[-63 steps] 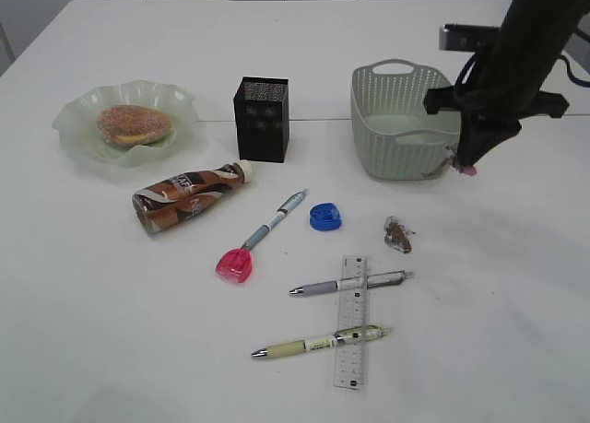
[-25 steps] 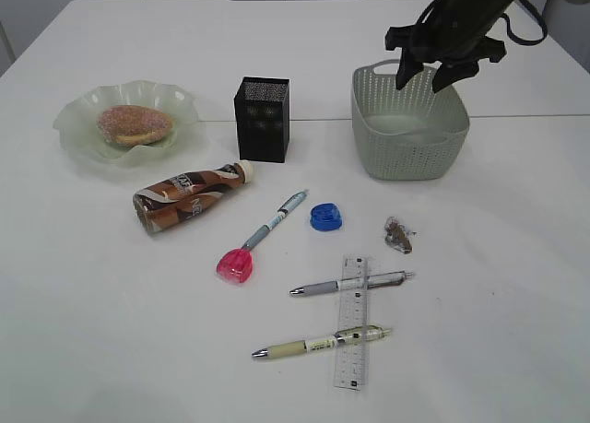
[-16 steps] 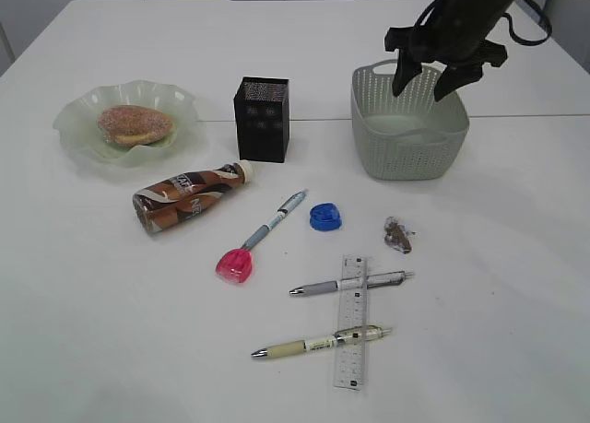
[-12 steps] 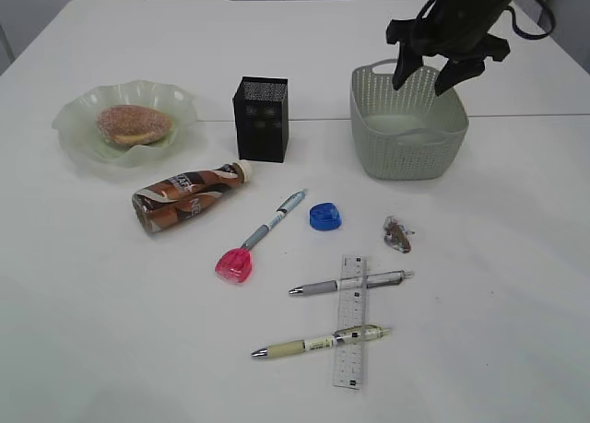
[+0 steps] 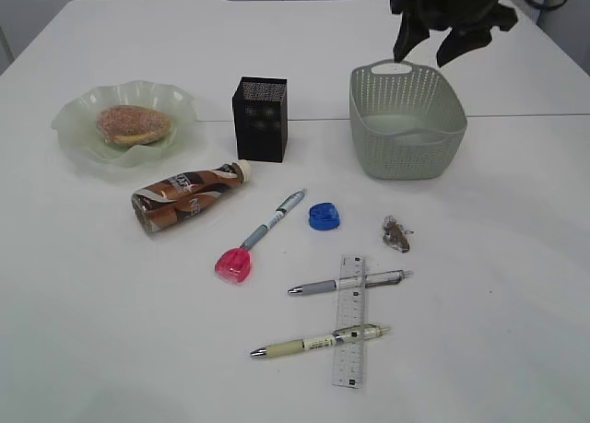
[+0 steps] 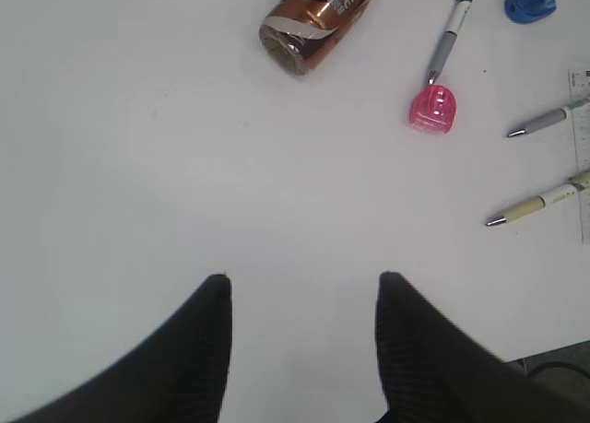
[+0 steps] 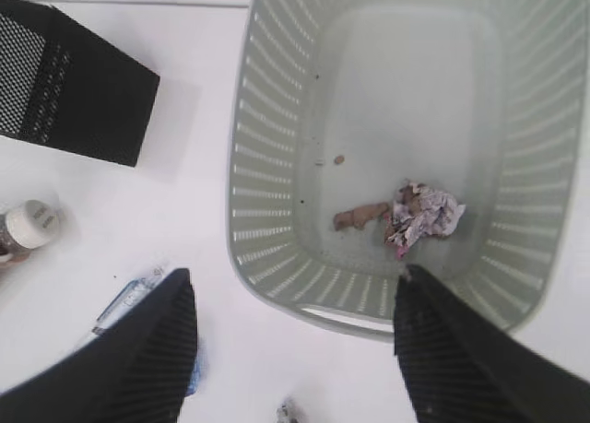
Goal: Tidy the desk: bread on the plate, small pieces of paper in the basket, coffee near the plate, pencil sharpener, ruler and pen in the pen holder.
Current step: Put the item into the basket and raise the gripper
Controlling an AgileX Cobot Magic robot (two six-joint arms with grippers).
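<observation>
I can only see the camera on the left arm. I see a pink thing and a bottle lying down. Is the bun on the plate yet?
Observer: Yes, the bread sits on the green plate, far left of the desk.
Operator: Is any paper in the basket?
Observer: One crumpled scrap lies on the basket floor. Another scrap is on the desk, in front of the basket.
Operator: Where's the other arm?
Observer: The right gripper hangs above the basket's back rim, jaws open and empty.
Operator: Anything in the pen holder?
Observer: I can't see inside the pen holder. Three pens and the ruler lie on the desk.
</observation>
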